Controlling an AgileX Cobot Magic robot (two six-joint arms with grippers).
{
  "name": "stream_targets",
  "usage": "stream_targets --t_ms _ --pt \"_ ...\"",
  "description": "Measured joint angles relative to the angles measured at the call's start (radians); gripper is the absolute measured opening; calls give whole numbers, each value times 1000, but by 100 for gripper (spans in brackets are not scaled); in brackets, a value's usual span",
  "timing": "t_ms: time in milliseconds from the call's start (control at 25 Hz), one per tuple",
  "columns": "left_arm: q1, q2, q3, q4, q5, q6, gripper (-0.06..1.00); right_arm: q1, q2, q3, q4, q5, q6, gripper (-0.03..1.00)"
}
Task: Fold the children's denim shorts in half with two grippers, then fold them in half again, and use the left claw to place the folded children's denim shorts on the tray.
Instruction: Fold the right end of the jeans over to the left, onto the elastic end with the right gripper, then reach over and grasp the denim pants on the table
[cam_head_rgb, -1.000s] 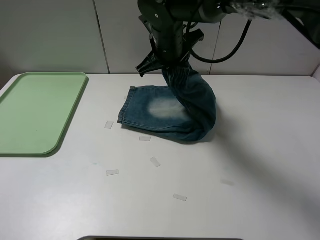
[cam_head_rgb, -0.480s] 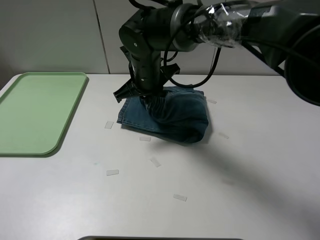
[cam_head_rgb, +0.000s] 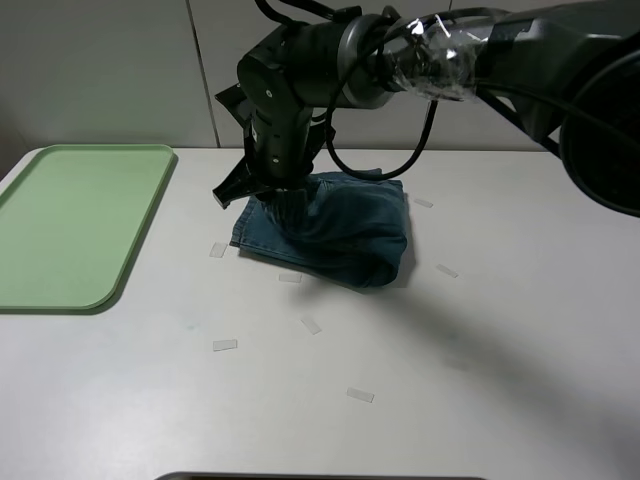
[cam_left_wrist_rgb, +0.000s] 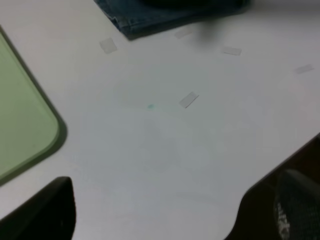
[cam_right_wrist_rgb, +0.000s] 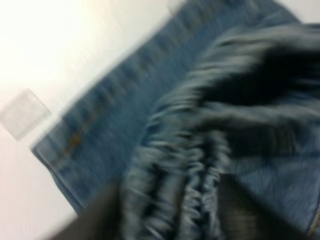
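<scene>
Tabletop strip between shorts and tray

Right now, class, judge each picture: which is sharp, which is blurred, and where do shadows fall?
Exterior high view: sharp, evenly lit, a soft shadow on the table beside the denim shorts. Right wrist view: heavy motion blur smears the gathered waistband. Left wrist view: slightly soft; the tray corner and a tape scrap are readable, dark foreground shapes out of focus.
</scene>
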Motion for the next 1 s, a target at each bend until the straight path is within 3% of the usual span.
stream_targets --t_ms 40,80,120,240,680,1000 --pt "0 0 0 0 0 1 79 0 0 0 2 -16 -7 50" --pt "0 0 0 0 0 1 79 0 0 0 2 -16 -7 50" --pt "0 0 0 0 0 1 79 0 0 0 2 -25 -11 58" --pt "0 0 0 0 0 1 79 0 0 0 2 -47 -24 68" --pt "0 0 0 0 0 1 79 -9 0 0 9 -41 -25 69" --pt "0 0 0 0 0 1 79 -121 -22 0 15 57 -32 69"
